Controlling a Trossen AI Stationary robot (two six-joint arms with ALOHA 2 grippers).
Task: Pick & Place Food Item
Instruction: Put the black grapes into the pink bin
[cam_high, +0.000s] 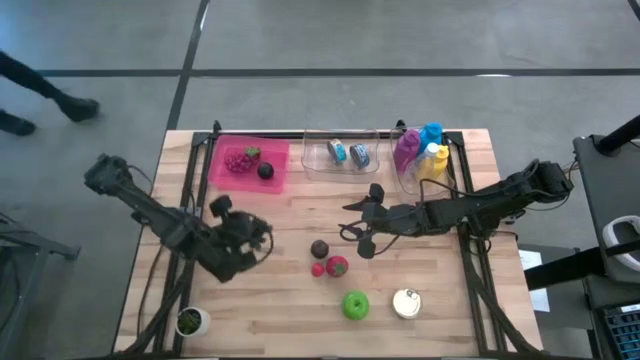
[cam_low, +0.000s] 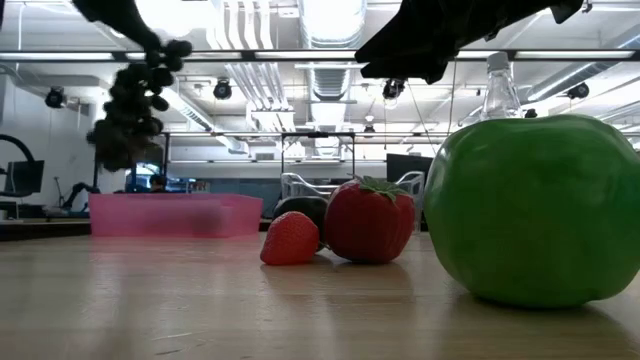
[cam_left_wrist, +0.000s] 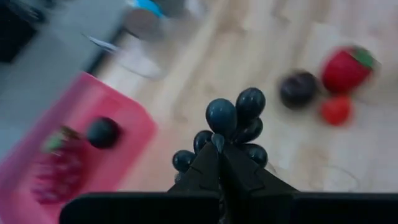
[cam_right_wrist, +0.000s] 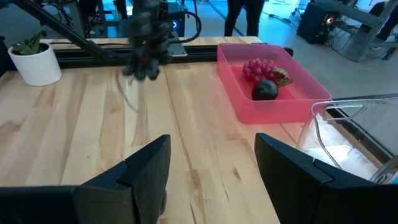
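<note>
Right now the left hand (cam_high: 262, 237) is lifted clear of the bench (cam_high: 300, 310), its fingers pinched tight on a bunch of dark grapes (cam_left_wrist: 231, 127) that dangles beneath it. From table height the bunch (cam_low: 135, 105) hangs in the air well above the wood, and from above it sits over the left half of the bench, short of the pink tray (cam_high: 275, 155) at the back edge.

That pink tray already holds a red grape cluster (cam_high: 238, 161), a dark round fruit (cam_high: 265, 171) and something with a bit of green on it. Just beside it, along the back, is a clear container (cam_high: 315, 150) with two small blue-and-white tins (cam_high: 348, 152), and next to that a second clear bin with coloured bottles (cam_high: 422, 150).

The right hand (cam_high: 362, 225) hovers near the middle of the bench with its two fingers spread apart and nothing between them.

Near the front of the bench lie a dark plum (cam_high: 319, 249), a small strawberry (cam_high: 318, 268) and a bigger strawberry (cam_high: 338, 266) touching each other, then a green apple (cam_high: 355, 305) and a tin can (cam_high: 406, 303). A little potted plant (cam_high: 190, 321) stands at the front left corner.
</note>
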